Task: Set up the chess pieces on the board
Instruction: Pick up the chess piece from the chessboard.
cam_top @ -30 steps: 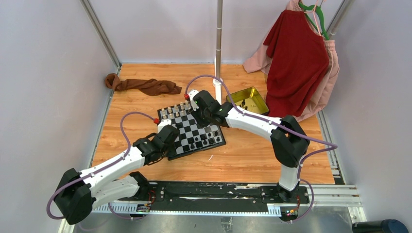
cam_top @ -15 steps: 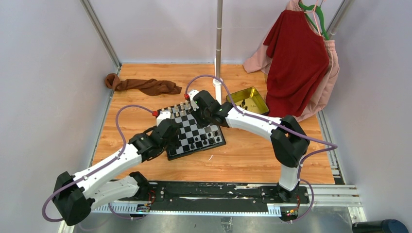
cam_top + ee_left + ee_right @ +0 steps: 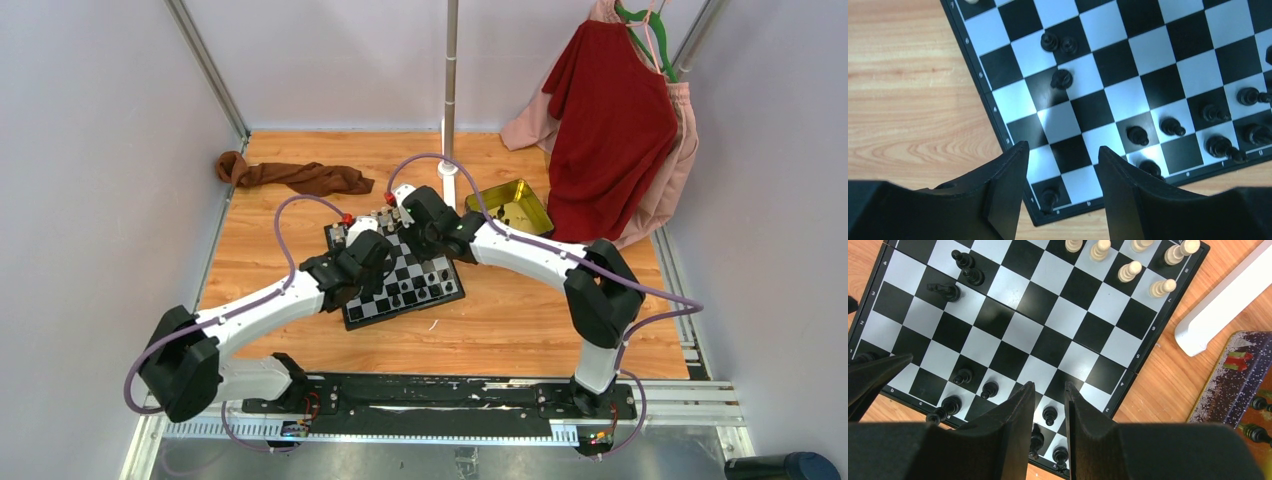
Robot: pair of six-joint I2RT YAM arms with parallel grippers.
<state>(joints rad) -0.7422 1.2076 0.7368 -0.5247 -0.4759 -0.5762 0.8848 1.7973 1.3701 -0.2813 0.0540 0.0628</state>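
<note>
Seen from above, the board (image 3: pixel 410 285) is lying on the wooden counter (image 3: pixel 500 320) under both arms. At the left wrist, the left gripper (image 3: pixel 1062 150) is hovering over the board's corner, jaws apart and empty. At the right wrist, the right gripper (image 3: pixel 1049 386) is hanging over black chess pieces (image 3: pixel 963 376), jaws narrowly apart, gripping nothing.

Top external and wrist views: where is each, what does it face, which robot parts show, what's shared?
Top external: overhead behind the bases, facing the table; left arm, right arm show.
Left wrist: on left arm, facing the chessboard; left end effector shows.
Right wrist: on right arm, facing the chessboard; right end effector shows.
Shared: black chess pieces.
</note>
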